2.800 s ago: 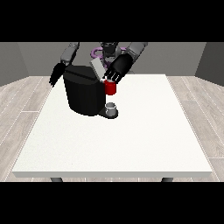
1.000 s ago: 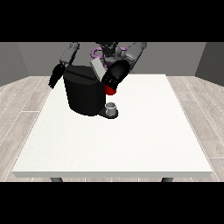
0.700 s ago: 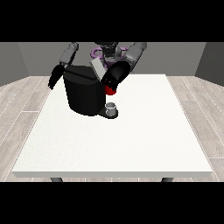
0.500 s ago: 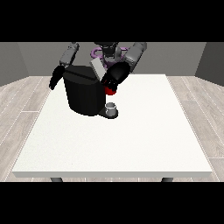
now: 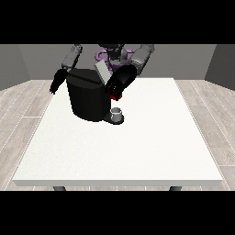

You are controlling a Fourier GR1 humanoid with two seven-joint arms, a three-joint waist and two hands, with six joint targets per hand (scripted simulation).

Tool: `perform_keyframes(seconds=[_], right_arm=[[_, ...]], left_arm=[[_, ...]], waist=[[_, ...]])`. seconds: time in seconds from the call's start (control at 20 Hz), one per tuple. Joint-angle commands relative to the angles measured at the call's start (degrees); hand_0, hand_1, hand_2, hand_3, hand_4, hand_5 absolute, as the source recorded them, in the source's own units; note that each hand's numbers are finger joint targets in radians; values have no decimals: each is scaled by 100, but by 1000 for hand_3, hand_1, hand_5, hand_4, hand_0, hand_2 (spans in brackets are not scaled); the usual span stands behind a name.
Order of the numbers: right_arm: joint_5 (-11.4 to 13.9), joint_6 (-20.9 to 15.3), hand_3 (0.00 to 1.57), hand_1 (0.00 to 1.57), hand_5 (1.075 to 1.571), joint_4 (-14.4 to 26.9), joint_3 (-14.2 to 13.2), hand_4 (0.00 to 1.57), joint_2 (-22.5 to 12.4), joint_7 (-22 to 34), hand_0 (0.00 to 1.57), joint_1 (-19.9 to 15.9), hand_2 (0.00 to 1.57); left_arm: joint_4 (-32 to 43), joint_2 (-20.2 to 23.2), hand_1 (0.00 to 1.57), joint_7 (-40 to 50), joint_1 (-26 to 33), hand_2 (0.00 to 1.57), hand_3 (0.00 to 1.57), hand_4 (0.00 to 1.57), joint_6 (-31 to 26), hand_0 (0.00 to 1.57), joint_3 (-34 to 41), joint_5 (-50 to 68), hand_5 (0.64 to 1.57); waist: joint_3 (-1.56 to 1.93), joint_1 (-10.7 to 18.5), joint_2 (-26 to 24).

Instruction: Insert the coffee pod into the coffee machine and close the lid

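A bare test room: grey walls (image 5: 27, 64), pale wood-plank floor (image 5: 23, 119), and one white bench (image 5: 137, 147) carrying a black coffee machine (image 5: 87, 98).

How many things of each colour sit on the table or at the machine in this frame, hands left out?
Black: 1, the coffee machine
Grey: 2, the raised lid on the machine and a small grey thing on its base
Red: 1, a red thing at the machine, mostly hidden by the hand at the view's right
Total: 4

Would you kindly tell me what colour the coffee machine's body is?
Black; the coffee machine shows best in the front view.
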Motion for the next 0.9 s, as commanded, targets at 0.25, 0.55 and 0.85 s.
perform_keyframes(seconds=[0.25, 0.55, 0.85], right_arm=[[51, -94, 0, 0, 1571, -187, 176, 153, 238, 7, 0, 191, 0], [-308, 185, 0, 0, 1571, 373, -240, 0, -5, -272, 0, 526, 0], [-304, 126, 0, 0, 1571, 612, -222, 0, 138, -364, 0, 1316, 0]], left_arm=[[226, 198, 0, -117, 72, 481, 381, 0, 182, 0, 85, -115, 1571], [56, -215, 0, 127, 418, 0, 151, 0, -54, 0, 21, -30, 1571], [-23, -786, 0, 134, 1233, 85, 0, 0, -397, 0, -105, 139, 1571]], waist=[[-10, -32, -82], [-7, 467, -698], [-8, 992, -1817]])
